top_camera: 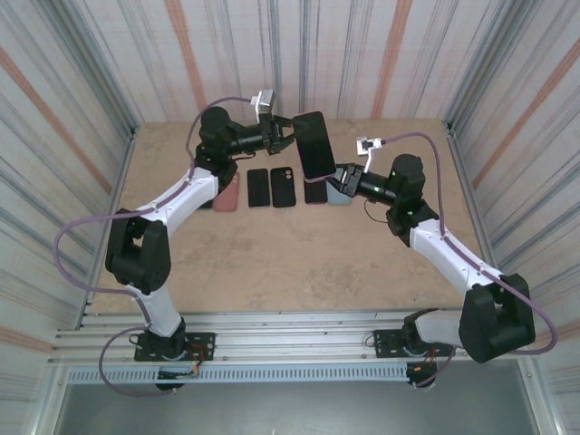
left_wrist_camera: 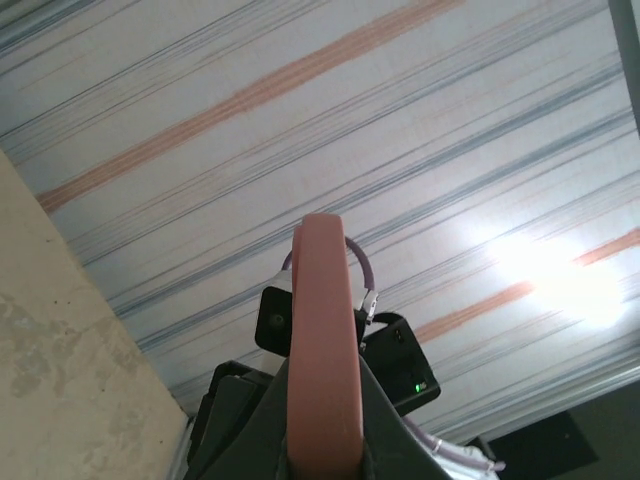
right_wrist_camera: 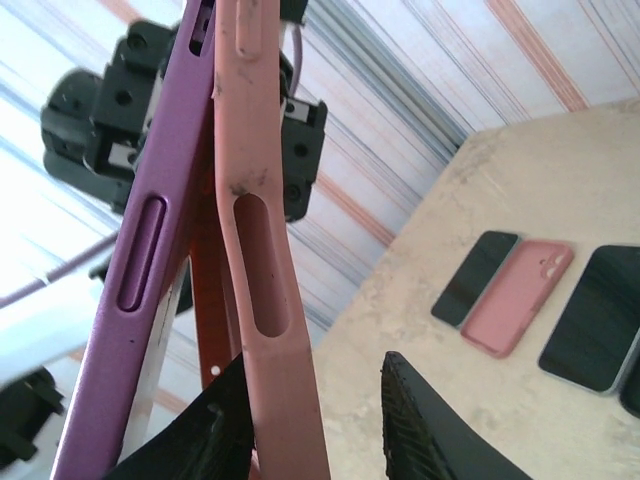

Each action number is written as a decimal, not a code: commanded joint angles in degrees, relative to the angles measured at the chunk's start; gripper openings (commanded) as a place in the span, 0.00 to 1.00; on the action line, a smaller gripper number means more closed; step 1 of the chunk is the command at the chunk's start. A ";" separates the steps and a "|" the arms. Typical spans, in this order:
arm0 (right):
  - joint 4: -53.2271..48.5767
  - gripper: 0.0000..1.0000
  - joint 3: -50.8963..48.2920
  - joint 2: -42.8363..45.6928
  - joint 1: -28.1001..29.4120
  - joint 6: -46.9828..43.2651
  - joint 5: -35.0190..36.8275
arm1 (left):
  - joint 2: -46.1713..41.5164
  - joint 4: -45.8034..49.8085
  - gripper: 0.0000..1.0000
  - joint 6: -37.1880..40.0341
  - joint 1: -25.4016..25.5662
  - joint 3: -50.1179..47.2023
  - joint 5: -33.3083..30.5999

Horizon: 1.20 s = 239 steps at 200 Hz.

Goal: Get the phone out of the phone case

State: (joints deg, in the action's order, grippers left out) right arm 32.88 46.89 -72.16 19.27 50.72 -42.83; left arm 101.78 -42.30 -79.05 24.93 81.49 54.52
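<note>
Left gripper (top_camera: 292,136) is pinching one pink phone case (right_wrist_camera: 285,400), top view upper centre. One purple phone (right_wrist_camera: 150,240) is sitting part-separated from it. Right gripper (right_wrist_camera: 315,365) jaws are standing spread around the case edge. One spare pink case (right_wrist_camera: 517,297) and two black phones (top_camera: 258,188) are lying mid-table (top_camera: 299,263).

A robot test cell, lab-like: striped sheet walls (top_camera: 82,82) close in the tan bench (top_camera: 290,263) on three sides, and an aluminium rail (top_camera: 290,344) along the frame's bottom carries two bolted arm bases (top_camera: 172,346).
</note>
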 commanded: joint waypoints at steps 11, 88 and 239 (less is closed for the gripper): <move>7.65 0.31 -0.22 1.95 2.00 7.33 1.18 | -0.86 -4.99 0.00 -4.32 1.52 -1.46 -4.78; 11.90 0.20 -2.35 2.14 2.11 12.13 5.43 | 1.69 -10.11 0.00 -8.49 1.61 -2.00 -5.27; 23.63 0.15 -5.59 0.32 1.04 22.37 9.72 | 4.26 -14.27 0.00 -11.82 1.34 -3.30 -9.51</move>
State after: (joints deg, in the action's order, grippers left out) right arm 49.21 41.34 -71.90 20.25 70.11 -32.73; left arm 104.84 -53.67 -90.59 26.00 77.87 47.13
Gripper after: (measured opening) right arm 0.177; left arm 0.126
